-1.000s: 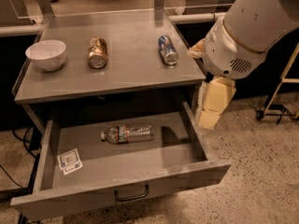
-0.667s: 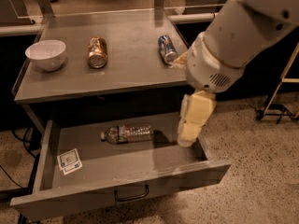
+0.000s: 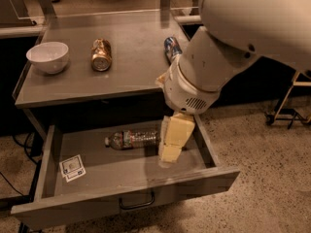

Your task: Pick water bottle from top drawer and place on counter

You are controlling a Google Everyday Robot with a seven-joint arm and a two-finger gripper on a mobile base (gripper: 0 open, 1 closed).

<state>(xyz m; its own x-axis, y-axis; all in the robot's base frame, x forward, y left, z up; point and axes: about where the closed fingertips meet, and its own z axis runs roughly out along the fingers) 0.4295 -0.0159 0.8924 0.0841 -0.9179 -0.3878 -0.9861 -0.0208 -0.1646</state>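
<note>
Reaching into the top drawer (image 3: 121, 191) looks like the step in hand. The gripper (image 3: 168, 155) hangs inside the open drawer, low over its floor and nearer the front wall than the back. Whether it is released or clenched I cannot tell. The water bottle (image 3: 133, 139) is not lifted. It lies on its side on the drawer floor just beside the gripper, and its near end runs up to the gripper's body (touching or merely hidden behind it, I cannot say).

To do this well, I would shift the gripper sideways along the bottle toward the labelled middle, then turn the wrist so the grasp spans the bottle's narrow width, across its length. A round, thin-walled bottle is likely to roll or dent, so a centred, gentle squeeze should suit it. The lift should then go straight up until the bottle is above the drawer's walls, and only then swing back over the counter (image 3: 131, 76), which lies above and beyond the gripper. There a bare patch between the gold can (image 3: 101, 55) and the blue-silver can (image 3: 171, 47) would serve.

The bottle's long axis runs across the drawer, roughly parallel to the drawer front and only slightly skewed. Its cap end points away from the gripper and its base end points toward it.
</note>
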